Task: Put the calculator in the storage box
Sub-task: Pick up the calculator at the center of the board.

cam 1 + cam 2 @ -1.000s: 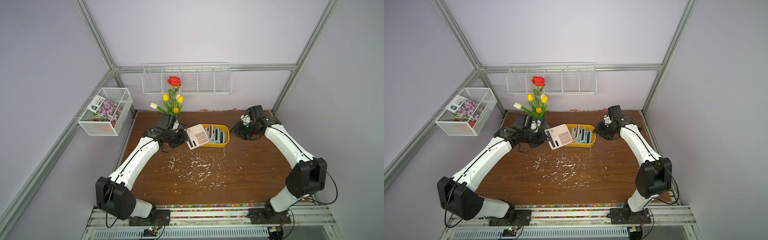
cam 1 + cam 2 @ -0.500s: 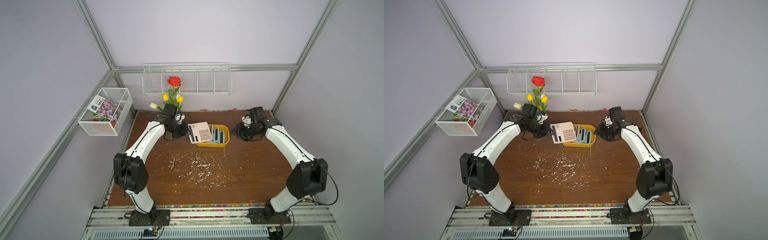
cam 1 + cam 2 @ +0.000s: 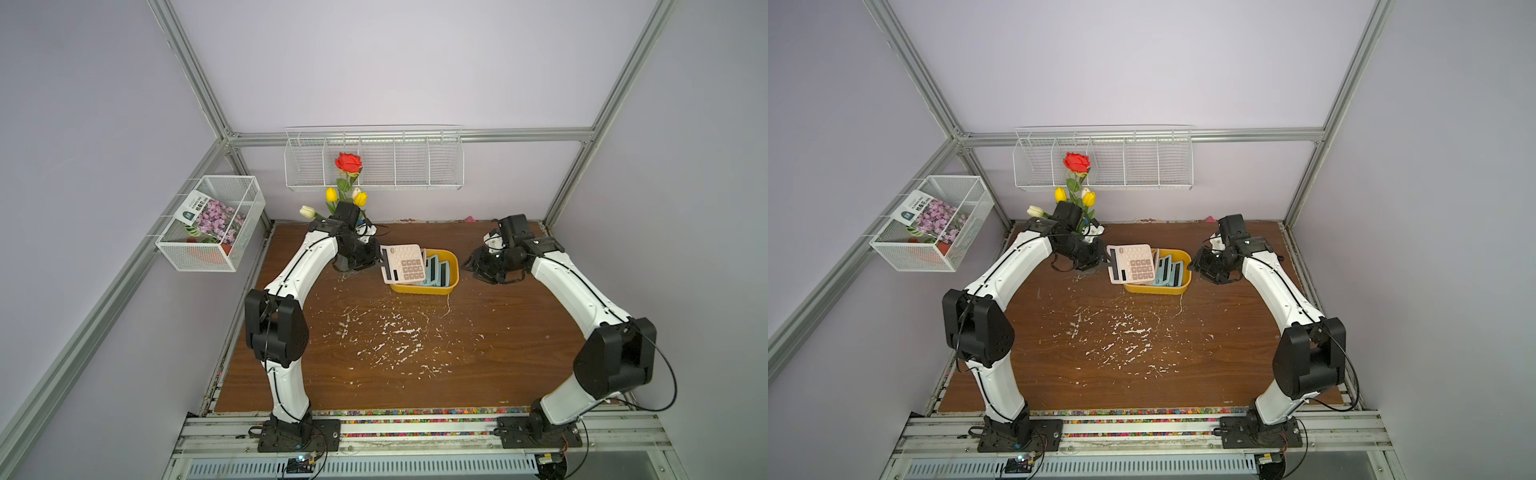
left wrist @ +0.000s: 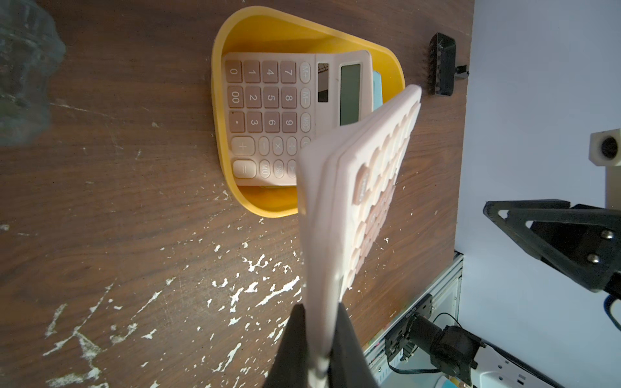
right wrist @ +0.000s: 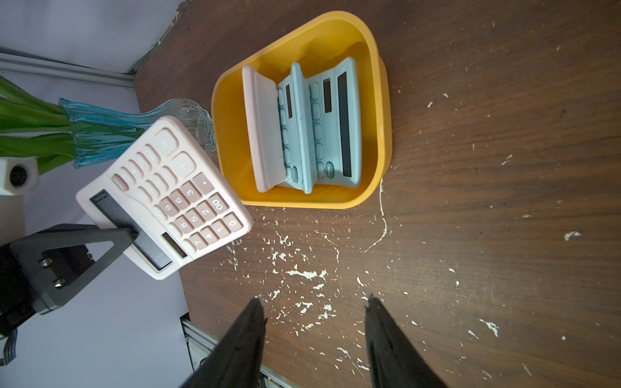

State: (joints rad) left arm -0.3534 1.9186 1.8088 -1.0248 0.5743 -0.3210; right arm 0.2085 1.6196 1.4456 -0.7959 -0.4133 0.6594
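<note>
Since a second ago the left arm has folded higher and carried the calculator a little nearer the storage box. The left hand is clenched on its display end. The calculator reaches rightward over the box's left end, not yet inside. The right hand waits spread and empty. Next, I judge: advance, lower into the free gap, let go.

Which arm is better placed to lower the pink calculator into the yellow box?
Left. The left fingers clamp the pink calculator at the edge of the storage box; the right fingers stand open and empty.
</note>
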